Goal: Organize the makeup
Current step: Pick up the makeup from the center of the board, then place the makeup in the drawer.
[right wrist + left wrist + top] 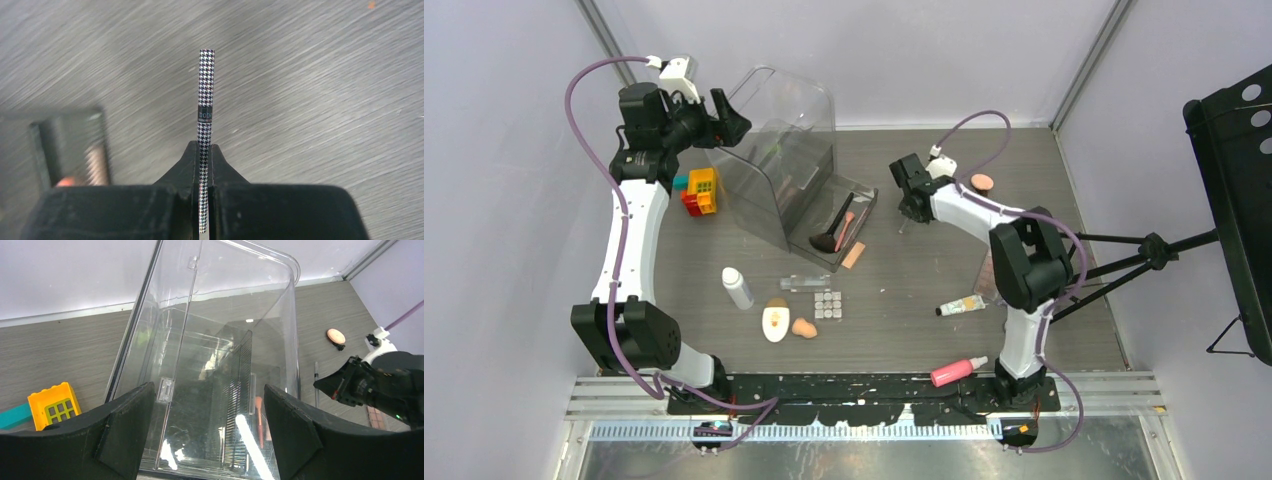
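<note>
The right arm is stretched over the grey wood-grain table (1044,160), the right gripper (202,148) clamped tight on a thin houndstooth-patterned pencil (206,90); the left gripper (207,390) is held raised, jaws wide and empty, before the clear plastic case (220,340); toy bricks (701,190) are seen beside the case; a white bottle (738,288), square-pan palette (828,304) and pink bottle (957,371) are scattered nearer the bases.

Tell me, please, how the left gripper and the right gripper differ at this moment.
The left gripper stands wide open with nothing clamped; the right gripper is shut on a thin houndstooth stick. The left gripper faces the clear case at the far left; the right gripper hangs over the table, right of that case. Both have black fingers.
</note>
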Motion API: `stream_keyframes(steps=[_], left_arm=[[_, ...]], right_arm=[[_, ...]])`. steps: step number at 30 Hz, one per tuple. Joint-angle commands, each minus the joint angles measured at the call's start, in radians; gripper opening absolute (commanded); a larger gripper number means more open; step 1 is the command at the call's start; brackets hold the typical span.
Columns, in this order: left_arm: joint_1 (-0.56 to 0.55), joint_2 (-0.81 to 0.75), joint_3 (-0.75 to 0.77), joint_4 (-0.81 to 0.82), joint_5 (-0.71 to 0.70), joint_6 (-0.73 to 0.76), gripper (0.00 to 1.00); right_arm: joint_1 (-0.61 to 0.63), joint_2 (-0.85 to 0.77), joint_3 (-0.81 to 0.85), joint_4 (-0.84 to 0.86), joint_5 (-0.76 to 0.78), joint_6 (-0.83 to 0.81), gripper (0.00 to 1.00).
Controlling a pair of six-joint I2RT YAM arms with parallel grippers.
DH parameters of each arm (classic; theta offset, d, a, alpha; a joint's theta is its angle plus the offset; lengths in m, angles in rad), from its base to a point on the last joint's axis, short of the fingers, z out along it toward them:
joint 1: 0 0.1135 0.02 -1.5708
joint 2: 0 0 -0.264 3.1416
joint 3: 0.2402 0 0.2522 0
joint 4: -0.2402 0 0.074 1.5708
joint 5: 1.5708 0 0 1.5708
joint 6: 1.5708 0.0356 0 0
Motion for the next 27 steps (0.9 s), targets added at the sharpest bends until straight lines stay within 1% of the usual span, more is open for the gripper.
stream_keyframes(steps=[1, 4, 9, 12, 14, 16, 20, 24, 27], left_arm=[[0.008, 0.013, -0.025, -0.054, 0.004, -0.021, 0.82], [0.007, 0.011, -0.025, -0.053, 0.004, -0.02, 0.82], [0.007, 0.009, -0.027, -0.054, 0.002, -0.018, 0.82], [0.007, 0.012, -0.027, -0.055, 0.001, -0.019, 0.82], [0.007, 0.012, -0.027, -0.053, 0.004, -0.02, 0.82], [0.008, 0.011, -0.027, -0.053, 0.005, -0.02, 0.82], [0.008, 0.009, -0.029, -0.05, 0.005, -0.021, 0.82], [0.008, 0.013, -0.029, -0.051, 0.006, -0.023, 0.82], [0.007, 0.01, -0.03, -0.051, 0.005, -0.021, 0.82]], right_arm=[[0.091, -0.143, -0.044, 0.202, -0.055, -0.064, 0.02], [0.151, -0.149, -0.014, 0.232, -0.059, -0.076, 0.02], [0.219, -0.1, 0.015, 0.312, -0.108, -0.019, 0.04], [0.245, -0.071, 0.038, 0.338, -0.106, 0.012, 0.06], [0.247, -0.047, 0.056, 0.356, -0.126, 0.026, 0.09], [0.248, -0.023, 0.081, 0.354, -0.145, 0.033, 0.18], [0.246, -0.013, 0.101, 0.325, -0.158, 0.02, 0.38], [0.236, -0.053, 0.057, 0.324, -0.143, 0.002, 0.46], [0.207, -0.103, 0.02, 0.309, -0.135, -0.013, 0.47]])
